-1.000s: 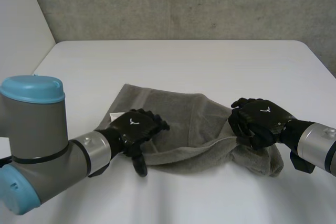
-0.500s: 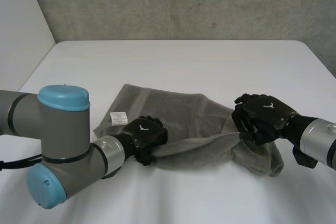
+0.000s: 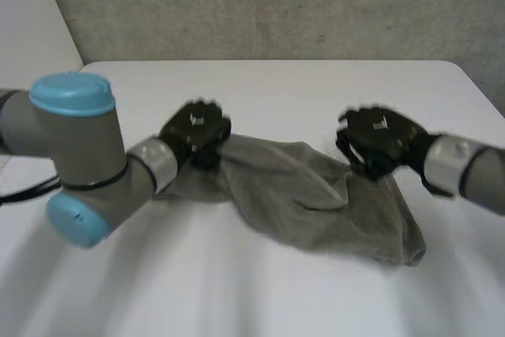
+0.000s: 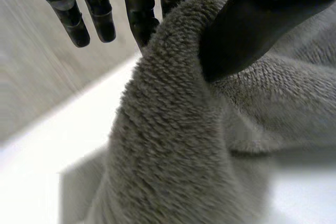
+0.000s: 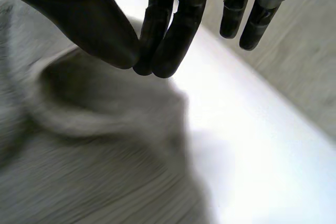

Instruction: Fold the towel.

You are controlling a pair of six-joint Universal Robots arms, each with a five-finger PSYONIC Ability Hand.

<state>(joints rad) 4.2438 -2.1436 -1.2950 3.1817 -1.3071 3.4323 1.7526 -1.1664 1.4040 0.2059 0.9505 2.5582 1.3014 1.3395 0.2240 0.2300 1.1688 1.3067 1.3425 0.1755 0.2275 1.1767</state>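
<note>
A grey towel [image 3: 312,195] lies crumpled across the middle of the white table [image 3: 316,92], raised at both ends. My left hand [image 3: 196,129] is at the towel's left end, lifted off the table. In the left wrist view its thumb [image 4: 257,19] and fingers [image 4: 143,17] pinch a thick fold of the towel [image 4: 173,129]. My right hand [image 3: 377,138] holds the towel's right end up. In the right wrist view its thumb [image 5: 89,19] meets its fingers [image 5: 168,35] just above the bunched towel [image 5: 79,150].
A grey wall [image 3: 276,5] stands behind the table's far edge. Bare white table lies beyond the towel and in front of it. My left arm's elbow [image 3: 75,155] hangs over the table's left side.
My left hand has shut on the towel's near left edge. Both hands have risen and moved toward the far side, pulling the towel's near edge up and over.
</note>
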